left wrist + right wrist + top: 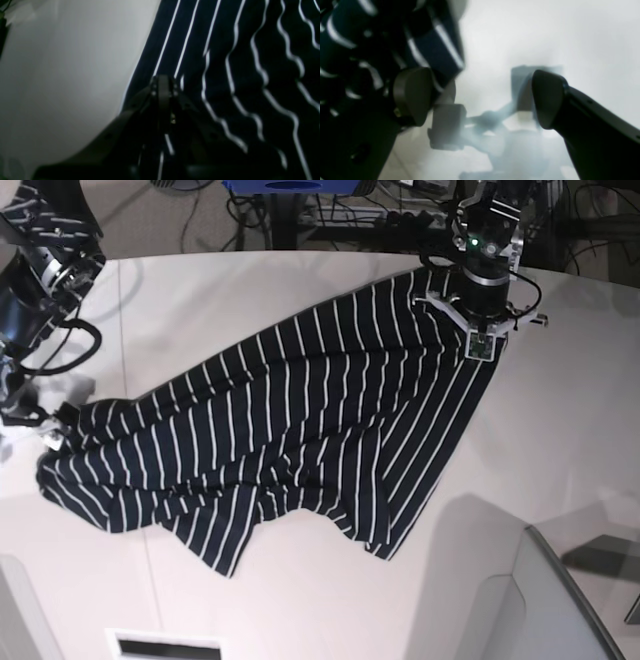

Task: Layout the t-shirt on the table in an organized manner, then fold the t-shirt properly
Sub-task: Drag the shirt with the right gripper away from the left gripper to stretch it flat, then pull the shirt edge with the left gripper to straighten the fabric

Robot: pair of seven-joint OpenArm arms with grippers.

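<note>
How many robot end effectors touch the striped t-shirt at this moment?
2. The left end effector rests shut and empty against the t-shirt at its far edge. The right end effector stands open at the shirt's other end, one finger against the cloth.

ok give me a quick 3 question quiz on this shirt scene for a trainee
1. True or false: the t-shirt lies flat and neatly squared on the table.
2. Which tool stands wide open beside the cloth? A) left tool B) right tool C) both
3. Fill in: the left tool is shut on the shirt's ____.

Key
1. False. It is stretched slantwise between the two arms, with wrinkles and a bunched lower edge.
2. B. The right tool has its fingers far apart, with one finger against the cloth and nothing gripped between them.
3. Edge. In the left wrist view, the closed fingers sit right where the striped cloth meets the bare table.
</note>
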